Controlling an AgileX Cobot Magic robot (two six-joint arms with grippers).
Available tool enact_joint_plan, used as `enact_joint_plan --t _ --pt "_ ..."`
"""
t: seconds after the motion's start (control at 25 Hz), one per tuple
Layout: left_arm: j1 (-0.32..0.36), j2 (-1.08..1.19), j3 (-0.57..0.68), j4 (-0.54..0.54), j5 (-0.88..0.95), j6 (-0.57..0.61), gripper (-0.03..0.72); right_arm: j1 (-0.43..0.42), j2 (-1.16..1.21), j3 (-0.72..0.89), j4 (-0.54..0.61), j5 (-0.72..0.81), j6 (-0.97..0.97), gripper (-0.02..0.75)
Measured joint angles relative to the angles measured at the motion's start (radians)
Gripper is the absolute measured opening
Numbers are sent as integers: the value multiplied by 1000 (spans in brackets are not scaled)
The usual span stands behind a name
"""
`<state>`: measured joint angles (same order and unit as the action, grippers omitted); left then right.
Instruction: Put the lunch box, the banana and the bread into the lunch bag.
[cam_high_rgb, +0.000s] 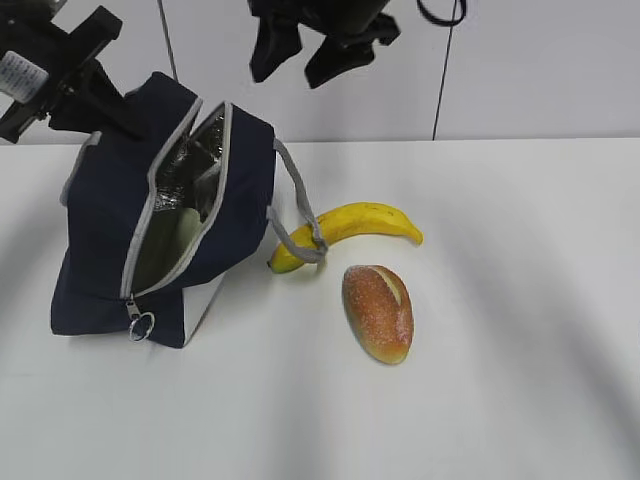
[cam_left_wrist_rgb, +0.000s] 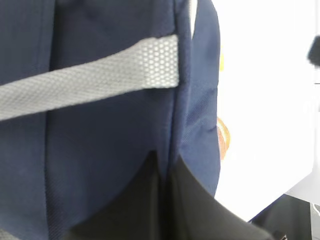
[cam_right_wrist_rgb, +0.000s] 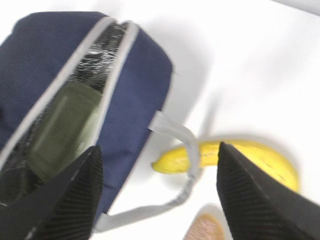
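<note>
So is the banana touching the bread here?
Apart. The exterior view shows a strip of bare table between the banana and the bread.

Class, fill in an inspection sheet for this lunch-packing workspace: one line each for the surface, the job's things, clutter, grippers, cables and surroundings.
Surface: white table, no spills seen.
Lunch bag: navy, unzipped, mouth gaping, silver lining showing.
Lunch box: green lid visible inside the bag.
Banana: on the table beside the bag, a grey bag handle lying across its end.
Bread: on the table in front of the banana, apart from it.
Clutter: nothing seen.
Left gripper: shut, at the bag's upper back corner, pinching the fabric.
Right gripper: open, empty, above the bag and banana.
Cables: a dark cable hanging against the wall.
Surroundings: plain white wall.
</note>
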<state>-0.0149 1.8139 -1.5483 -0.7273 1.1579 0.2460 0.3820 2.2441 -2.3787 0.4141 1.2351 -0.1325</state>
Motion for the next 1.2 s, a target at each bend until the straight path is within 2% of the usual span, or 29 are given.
enact_joint_plan --t 0.12,0.4,0.68,0.96,1.04,1.2 --pt "0 0 0 0 1 0 -3 -2 -53 11 -148 8 28 526" --pt "0 0 0 0 2 0 -3 -9 -174 227 -291 14 37 526" --pt "0 0 0 1 5 0 -3 -19 -212 438 -342 14 58 526" --pt "0 0 0 1 5 0 -3 -21 -212 453 -349 14 80 526" --pt "0 0 0 1 5 0 -3 -21 -212 453 -345 4 165 526" --pt "0 0 0 2 5 0 -3 -21 -208 453 -361 -45 471 526"
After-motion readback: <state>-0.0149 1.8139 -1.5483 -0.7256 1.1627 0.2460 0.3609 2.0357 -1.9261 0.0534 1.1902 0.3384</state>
